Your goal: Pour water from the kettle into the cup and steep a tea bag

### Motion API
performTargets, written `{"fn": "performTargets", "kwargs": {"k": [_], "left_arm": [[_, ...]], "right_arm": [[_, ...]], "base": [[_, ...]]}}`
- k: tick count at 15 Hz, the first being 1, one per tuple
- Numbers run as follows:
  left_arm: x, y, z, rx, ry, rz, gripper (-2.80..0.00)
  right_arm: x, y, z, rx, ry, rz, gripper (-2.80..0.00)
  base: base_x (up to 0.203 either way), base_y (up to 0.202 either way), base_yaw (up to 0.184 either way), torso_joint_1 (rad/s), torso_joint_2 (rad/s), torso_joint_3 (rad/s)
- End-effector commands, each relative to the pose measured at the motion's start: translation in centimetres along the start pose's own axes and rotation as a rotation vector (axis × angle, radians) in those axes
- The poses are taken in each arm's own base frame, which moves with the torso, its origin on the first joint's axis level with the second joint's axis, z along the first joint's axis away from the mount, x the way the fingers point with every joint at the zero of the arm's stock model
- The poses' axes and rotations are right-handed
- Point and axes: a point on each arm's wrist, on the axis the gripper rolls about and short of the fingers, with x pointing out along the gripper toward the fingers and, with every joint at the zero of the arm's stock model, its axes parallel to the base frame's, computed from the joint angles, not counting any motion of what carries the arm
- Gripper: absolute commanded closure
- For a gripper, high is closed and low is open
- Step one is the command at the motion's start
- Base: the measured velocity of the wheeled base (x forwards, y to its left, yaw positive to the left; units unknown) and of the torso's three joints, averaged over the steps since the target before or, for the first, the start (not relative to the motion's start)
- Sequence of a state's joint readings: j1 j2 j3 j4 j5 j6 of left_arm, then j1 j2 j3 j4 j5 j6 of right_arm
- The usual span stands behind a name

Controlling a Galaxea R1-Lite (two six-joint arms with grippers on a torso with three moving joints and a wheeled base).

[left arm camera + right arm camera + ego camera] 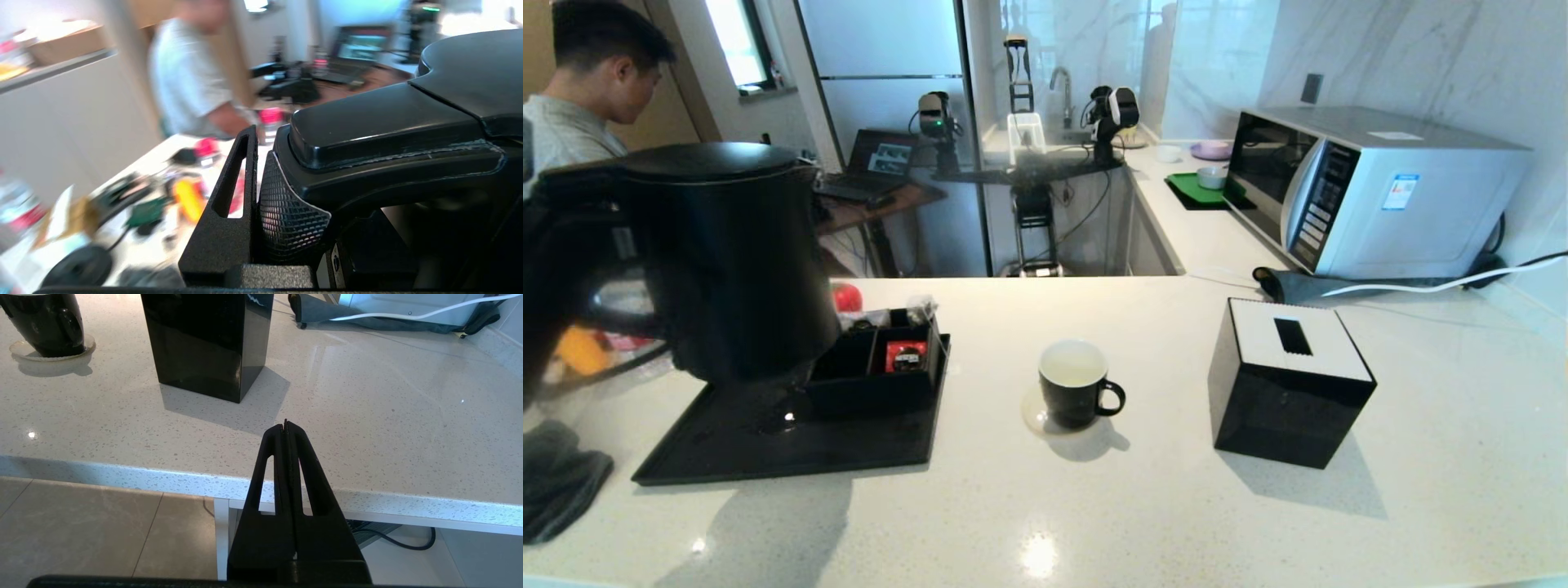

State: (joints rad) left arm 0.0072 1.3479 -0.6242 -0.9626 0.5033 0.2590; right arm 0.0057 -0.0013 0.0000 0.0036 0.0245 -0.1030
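The tall black kettle hangs upright just above the left part of the black tray. My left gripper is shut on the kettle's handle, its ribbed pad pressed against the handle's end. The black cup with its white interior stands on a clear coaster at the counter's middle, right of the kettle; it also shows in the right wrist view, cup. My right gripper is shut on nothing, low at the counter's front edge. I see no tea bag.
A low black compartment box with a red-labelled sachet sits on the tray. A black tissue box stands right of the cup, a microwave behind it. A dark cloth lies front left. A person stands at the back left.
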Motion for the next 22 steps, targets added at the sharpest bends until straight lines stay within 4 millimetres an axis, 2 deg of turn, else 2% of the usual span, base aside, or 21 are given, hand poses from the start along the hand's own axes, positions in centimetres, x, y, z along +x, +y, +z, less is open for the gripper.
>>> {"fn": "performTargets", "kwargs": {"k": [1, 4, 10, 13, 22], "left_arm": [[0.4, 2.0, -1.4, 0.007, 0.016, 0.079, 0.0], [1.4, 3.8, -3.6, -0.005, 0.016, 0.142, 0.0], [4.4, 5.4, -8.4, 0.007, -0.043, 0.197, 0.0], [5.8, 5.9, -10.7, 0.024, -0.018, 0.204, 0.0], [8.4, 5.3, -15.1, 0.032, 0.093, 0.18, 0.0]], "right_arm": [[0.0, 0.0, 0.0, -0.001, 0.001, 0.002, 0.0], [0.0, 0.0, 0.0, -0.001, 0.001, 0.002, 0.0], [0.0, 0.0, 0.0, -0.001, 0.001, 0.001, 0.0], [0.0, 0.0, 0.0, -0.001, 0.001, 0.001, 0.0], [0.0, 0.0, 0.0, -0.001, 0.001, 0.001, 0.0]], "base": [[0.0, 0.0, 0.0, 0.0, 0.0, 0.0], [0.0, 0.0, 0.0, 0.0, 0.0, 0.0], [0.0, 0.0, 0.0, 0.0, 0.0, 0.0], [0.0, 0.0, 0.0, 0.0, 0.0, 0.0], [0.0, 0.0, 0.0, 0.0, 0.0, 0.0]]}}
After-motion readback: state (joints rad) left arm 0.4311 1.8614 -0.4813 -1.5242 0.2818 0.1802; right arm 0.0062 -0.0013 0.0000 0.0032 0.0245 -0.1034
